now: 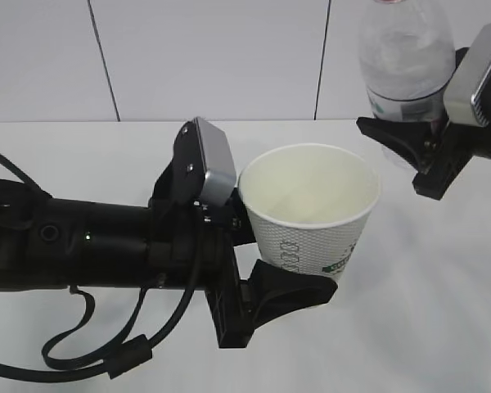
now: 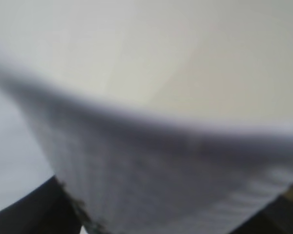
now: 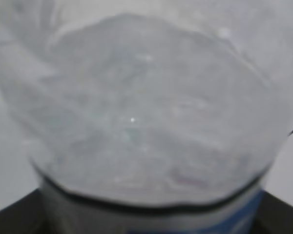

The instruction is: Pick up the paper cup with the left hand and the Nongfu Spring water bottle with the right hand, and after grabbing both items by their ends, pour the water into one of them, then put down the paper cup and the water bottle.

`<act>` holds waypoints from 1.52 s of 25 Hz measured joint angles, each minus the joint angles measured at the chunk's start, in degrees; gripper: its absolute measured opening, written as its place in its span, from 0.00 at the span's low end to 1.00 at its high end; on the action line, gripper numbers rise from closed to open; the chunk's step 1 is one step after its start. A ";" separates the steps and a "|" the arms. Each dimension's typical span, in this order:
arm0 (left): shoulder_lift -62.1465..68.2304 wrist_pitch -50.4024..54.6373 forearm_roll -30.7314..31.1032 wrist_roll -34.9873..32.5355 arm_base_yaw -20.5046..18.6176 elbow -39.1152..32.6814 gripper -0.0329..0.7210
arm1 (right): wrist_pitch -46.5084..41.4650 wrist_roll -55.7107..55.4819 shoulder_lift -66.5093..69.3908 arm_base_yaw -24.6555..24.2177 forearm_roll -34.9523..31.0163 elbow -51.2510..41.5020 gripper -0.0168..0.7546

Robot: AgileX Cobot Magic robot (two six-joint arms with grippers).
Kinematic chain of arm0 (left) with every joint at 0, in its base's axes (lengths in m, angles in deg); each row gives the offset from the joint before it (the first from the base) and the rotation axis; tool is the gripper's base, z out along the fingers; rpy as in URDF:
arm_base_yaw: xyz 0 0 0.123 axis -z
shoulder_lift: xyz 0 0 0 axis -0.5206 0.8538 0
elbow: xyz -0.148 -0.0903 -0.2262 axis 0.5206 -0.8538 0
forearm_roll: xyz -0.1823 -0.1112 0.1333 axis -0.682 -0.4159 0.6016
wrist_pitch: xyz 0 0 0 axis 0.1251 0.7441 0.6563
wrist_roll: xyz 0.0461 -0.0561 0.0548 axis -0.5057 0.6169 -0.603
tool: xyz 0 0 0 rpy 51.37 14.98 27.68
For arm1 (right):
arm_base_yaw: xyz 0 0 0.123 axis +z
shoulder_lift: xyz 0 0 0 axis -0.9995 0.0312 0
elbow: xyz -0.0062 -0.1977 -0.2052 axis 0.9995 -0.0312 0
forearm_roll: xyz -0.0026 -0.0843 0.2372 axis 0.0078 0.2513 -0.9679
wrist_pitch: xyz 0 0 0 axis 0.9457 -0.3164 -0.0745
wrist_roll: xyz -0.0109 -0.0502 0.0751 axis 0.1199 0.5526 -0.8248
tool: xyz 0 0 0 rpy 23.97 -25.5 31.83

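Note:
The paper cup [image 1: 311, 214] is white with green print and is held upright above the table at the middle. My left gripper [image 1: 268, 260] is shut on its wall, with one black finger [image 1: 293, 293] in front and the other behind. In the left wrist view the cup [image 2: 151, 146] fills the frame, blurred. The Nongfu Spring water bottle [image 1: 405, 61] stands upright at the upper right, its top cut off by the frame edge. My right gripper [image 1: 416, 139] is shut on it around the label. The bottle [image 3: 146, 112] fills the right wrist view. I cannot make out water in either.
The white table [image 1: 425, 311] runs to a white panelled wall [image 1: 213, 57] behind. The left arm's black cables [image 1: 90, 352] loop over the table at the lower left. A hand's width separates the cup's rim from the bottle.

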 joint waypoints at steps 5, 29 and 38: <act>-0.40 0.41 1.60 3.16 0.00 2.40 0.77 | -1.84 0.11 -1.16 0.00 2.22 3.42 0.66; -5.24 6.11 4.56 5.62 0.23 2.95 0.77 | -4.10 8.13 -1.41 0.00 7.40 7.45 0.66; -5.24 6.11 4.56 6.68 0.23 2.95 0.76 | -4.10 13.16 -1.41 0.00 6.77 7.45 0.66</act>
